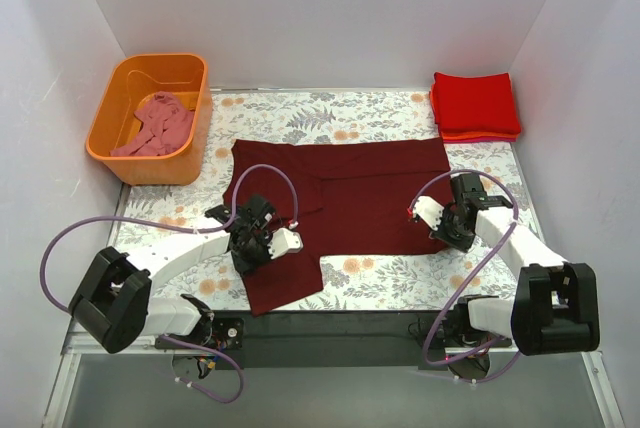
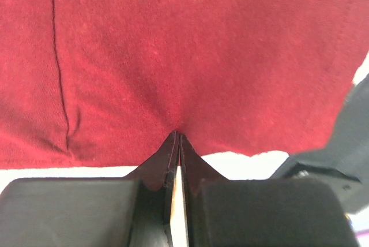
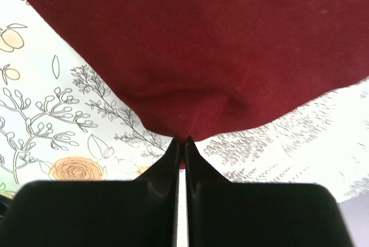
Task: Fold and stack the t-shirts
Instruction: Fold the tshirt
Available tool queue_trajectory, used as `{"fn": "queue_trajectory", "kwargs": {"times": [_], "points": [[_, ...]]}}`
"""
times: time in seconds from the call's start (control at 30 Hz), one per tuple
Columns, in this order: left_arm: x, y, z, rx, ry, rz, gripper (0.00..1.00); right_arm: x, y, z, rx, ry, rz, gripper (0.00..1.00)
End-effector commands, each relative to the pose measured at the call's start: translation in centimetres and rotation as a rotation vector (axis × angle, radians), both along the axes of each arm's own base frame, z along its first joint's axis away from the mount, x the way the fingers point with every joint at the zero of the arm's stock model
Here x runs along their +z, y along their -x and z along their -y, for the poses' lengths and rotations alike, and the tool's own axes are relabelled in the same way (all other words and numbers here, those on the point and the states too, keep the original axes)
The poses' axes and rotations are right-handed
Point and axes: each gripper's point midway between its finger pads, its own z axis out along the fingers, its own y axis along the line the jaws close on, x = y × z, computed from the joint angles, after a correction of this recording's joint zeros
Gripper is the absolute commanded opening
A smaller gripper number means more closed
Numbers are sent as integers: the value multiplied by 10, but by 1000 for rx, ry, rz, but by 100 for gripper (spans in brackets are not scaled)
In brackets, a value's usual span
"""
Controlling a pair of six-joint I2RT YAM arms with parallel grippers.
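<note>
Left hand: the left hand (image 2: 177, 134) has its fingers pressed together on a small pucker of the maroon t-shirt (image 2: 196, 56), right at the cloth's left edge; seen from above it sits at the shirt's near-left part (image 1: 262, 236), on the near sleeve (image 1: 285, 286).
Right hand: the right hand (image 3: 181, 140) is likewise clenched on a pinch of maroon cloth, at the shirt's near-right corner (image 1: 445, 220), with the flowered counter (image 3: 52, 103) showing on both sides of the corner.
Where the shirt lies: lying flat, with its far side already folded in, in the middle of the counter (image 1: 390, 273), between the two arms.
Which way it points: the sleeves sit at the left end, so the neck probably faces left and the hem right (the collar itself is not clear in these views).
Long axis: left to right across the counter, roughly parallel to its near edge.
Step in hand: most likely a lengthwise fold, taking the near edge over to the far edge.
Doing it well: raise both hands together and level, keep the edge between them lightly taut so it does not sag, lay it squarely along the far edge, and see that the near sleeve tucks in rather than trails.
Other shirts: folded red t-shirts (image 1: 475, 103) stacked at the far right corner; a pink t-shirt (image 1: 155, 126) crumpled in the orange tub (image 1: 105, 153) at far left.
</note>
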Motion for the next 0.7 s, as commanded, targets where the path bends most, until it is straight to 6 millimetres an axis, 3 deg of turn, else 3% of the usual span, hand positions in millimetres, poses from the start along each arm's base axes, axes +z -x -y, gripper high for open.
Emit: {"fn": "queue_trajectory", "kwargs": {"times": [0.0,0.23,0.67], "points": [[31,-3,11,11,47,1,0,26,-11,-3,48,-12,70,1],[68,-9,14,33,82,40,0,36,-6,0,70,4,73,1],[89,15,-3,85,105,31,0,47,22,10,138,33,79,1]]}}
